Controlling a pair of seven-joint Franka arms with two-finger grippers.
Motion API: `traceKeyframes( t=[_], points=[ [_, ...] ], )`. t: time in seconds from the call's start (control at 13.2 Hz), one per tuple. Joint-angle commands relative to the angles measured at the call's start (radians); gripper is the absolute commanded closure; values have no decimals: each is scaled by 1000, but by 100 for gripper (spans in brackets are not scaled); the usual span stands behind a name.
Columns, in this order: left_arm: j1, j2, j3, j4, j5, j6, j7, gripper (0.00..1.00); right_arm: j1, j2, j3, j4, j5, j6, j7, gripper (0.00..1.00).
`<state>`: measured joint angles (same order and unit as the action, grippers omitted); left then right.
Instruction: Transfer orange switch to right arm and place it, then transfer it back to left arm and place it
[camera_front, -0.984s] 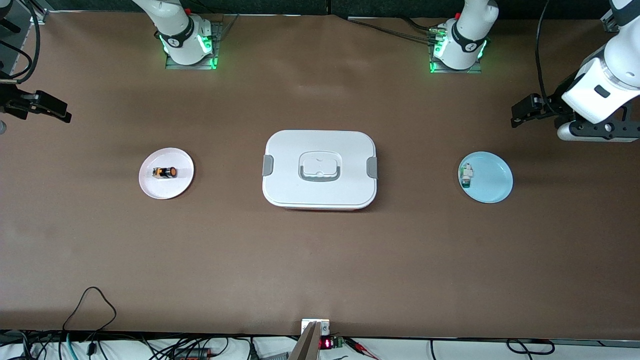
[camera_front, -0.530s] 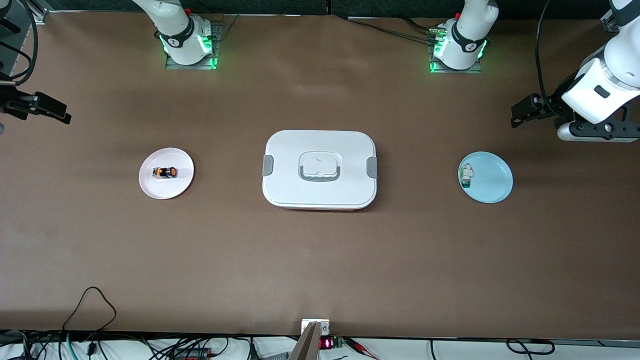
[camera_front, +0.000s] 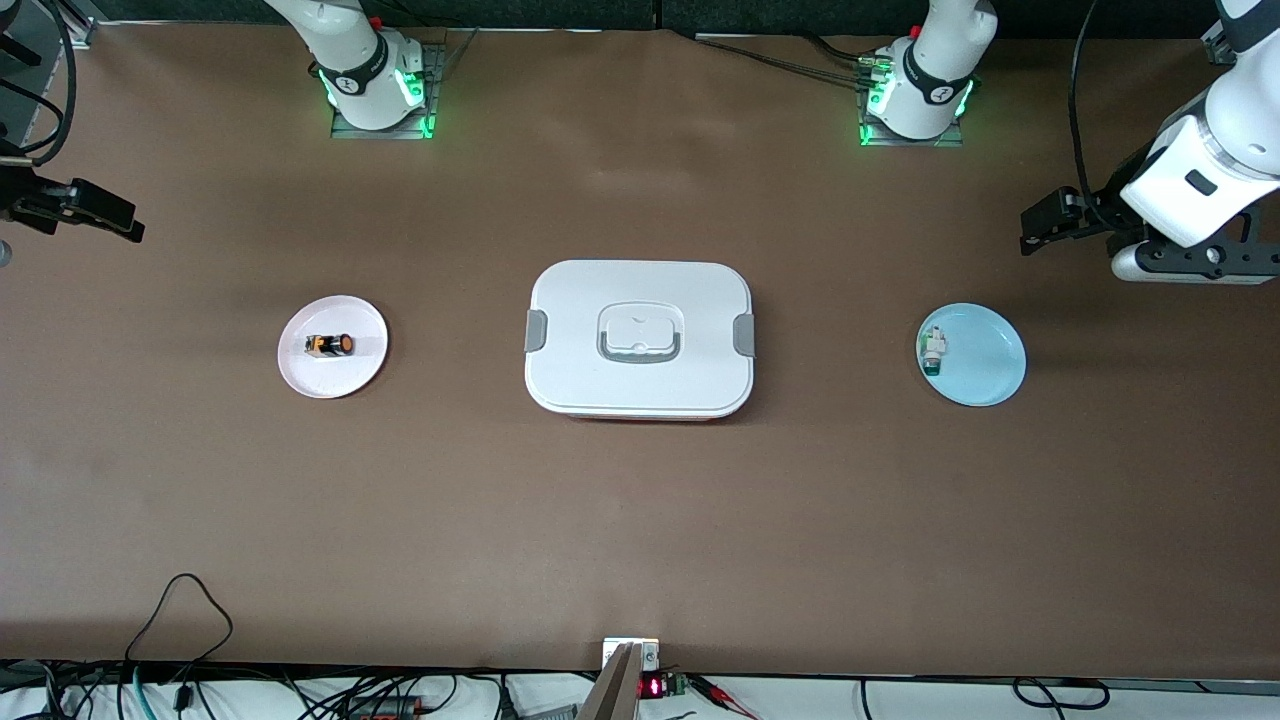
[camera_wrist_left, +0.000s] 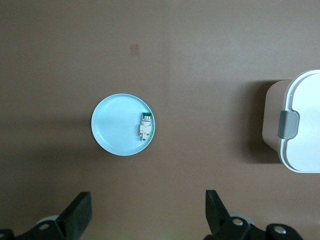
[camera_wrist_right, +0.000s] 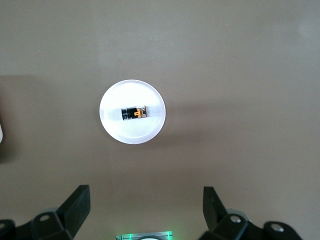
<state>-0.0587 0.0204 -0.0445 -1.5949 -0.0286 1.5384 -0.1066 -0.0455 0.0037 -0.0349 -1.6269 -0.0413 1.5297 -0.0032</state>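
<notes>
The orange switch lies on its side on a small white plate toward the right arm's end of the table. The white box sits shut at the table's middle, grey clips on its short sides. My right gripper hangs high over bare table at the right arm's end, open and empty, well apart from the switch. My left gripper hangs high over bare table at the left arm's end, also open and empty.
A pale blue plate toward the left arm's end holds a small white-and-green component. Cables run along the table edge nearest the front camera. Brown table surface spreads around the box and both plates.
Both hands have shifted only a hair. The switch, the plates and the box lie where they were.
</notes>
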Motion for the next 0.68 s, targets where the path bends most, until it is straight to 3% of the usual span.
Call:
traceKeyframes(
  t=[0.0,0.61],
  points=[
    [-4,12,-2,29,16,-17,-1,0,7,13,3,15,12,-11,6,0],
    [-4,12,-2,29,16,-17,4,0,16,87,3,12,15,27,-34,0]
  ],
)
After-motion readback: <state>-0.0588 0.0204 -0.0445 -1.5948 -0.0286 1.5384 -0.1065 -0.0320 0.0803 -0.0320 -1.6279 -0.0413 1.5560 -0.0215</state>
